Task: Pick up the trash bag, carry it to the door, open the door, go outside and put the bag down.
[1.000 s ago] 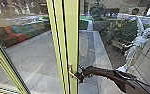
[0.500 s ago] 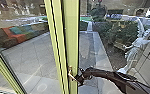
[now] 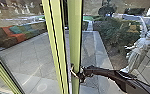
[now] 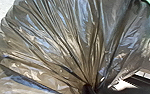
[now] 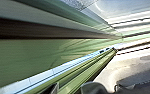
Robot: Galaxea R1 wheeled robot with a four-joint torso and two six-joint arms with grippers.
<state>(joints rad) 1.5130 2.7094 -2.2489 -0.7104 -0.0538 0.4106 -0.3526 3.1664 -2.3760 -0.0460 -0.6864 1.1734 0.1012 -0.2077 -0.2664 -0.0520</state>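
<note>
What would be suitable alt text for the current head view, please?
The robot's right hand is at the handle of a green-framed glass door, which looks slightly ajar. Beyond the glass are a paved yard, multicoloured seating, shrubs and, towards the right, a pale statue.

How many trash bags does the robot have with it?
1 that I can see: the dark, shiny trash bag close to the left wrist camera, its folds drawn together toward one point. Another could be hidden behind it.
</note>
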